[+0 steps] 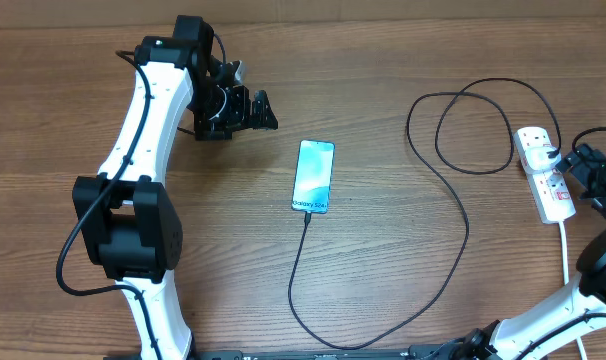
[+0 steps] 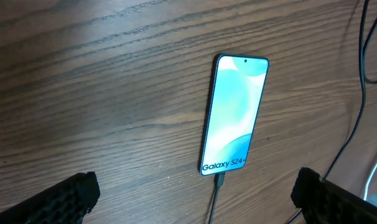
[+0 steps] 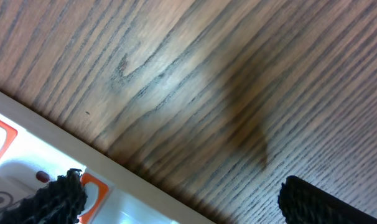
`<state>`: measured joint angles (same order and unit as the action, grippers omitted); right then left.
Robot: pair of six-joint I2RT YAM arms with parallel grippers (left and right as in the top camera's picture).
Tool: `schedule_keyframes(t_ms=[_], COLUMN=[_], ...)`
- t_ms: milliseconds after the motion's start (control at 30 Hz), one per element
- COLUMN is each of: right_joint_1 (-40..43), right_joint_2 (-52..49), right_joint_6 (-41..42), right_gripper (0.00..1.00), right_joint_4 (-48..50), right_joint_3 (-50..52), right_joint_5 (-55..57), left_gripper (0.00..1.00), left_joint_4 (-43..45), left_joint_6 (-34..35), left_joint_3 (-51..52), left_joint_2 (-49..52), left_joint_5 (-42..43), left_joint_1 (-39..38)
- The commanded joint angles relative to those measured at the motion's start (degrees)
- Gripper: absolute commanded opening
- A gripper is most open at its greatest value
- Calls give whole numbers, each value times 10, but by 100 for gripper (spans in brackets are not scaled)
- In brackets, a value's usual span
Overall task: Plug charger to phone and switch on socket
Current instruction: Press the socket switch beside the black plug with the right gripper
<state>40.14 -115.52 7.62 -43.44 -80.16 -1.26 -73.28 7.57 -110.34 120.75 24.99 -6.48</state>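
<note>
Now | left fingers [image 2: 58,198] apart, phone [image 2: 234,115] ahead | right fingers [image 3: 328,202] apart, socket [image 3: 39,149] just beside

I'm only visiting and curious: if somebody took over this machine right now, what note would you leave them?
Left gripper: open, empty, off to the side of the phone.
Right gripper: open, empty, right at the socket.
Done: the charger looks plugged into the phone's bottom end; its other end runs to the socket.
To do: press the socket's switch. Whether it is already on cannot be told.
</note>
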Motion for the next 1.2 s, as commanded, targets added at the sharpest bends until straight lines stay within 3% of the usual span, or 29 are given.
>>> schedule_keyframes(t_ms=[0, 1167], right_joint_1=[1, 1], right_joint_2=[-6, -6], right_joint_6=[11, 28], right_gripper=[100, 100], right_joint_4=[-14, -1], right_joint_3=[-8, -8], right_joint_5=[-5, -5], left_gripper=[100, 100], left_joint_4=[0, 0], left_joint_6=[3, 3], left_joint_3=[-5, -5], left_joint_2=[-16, -16], left_joint_5=[-2, -2], left_joint_1=[1, 1])
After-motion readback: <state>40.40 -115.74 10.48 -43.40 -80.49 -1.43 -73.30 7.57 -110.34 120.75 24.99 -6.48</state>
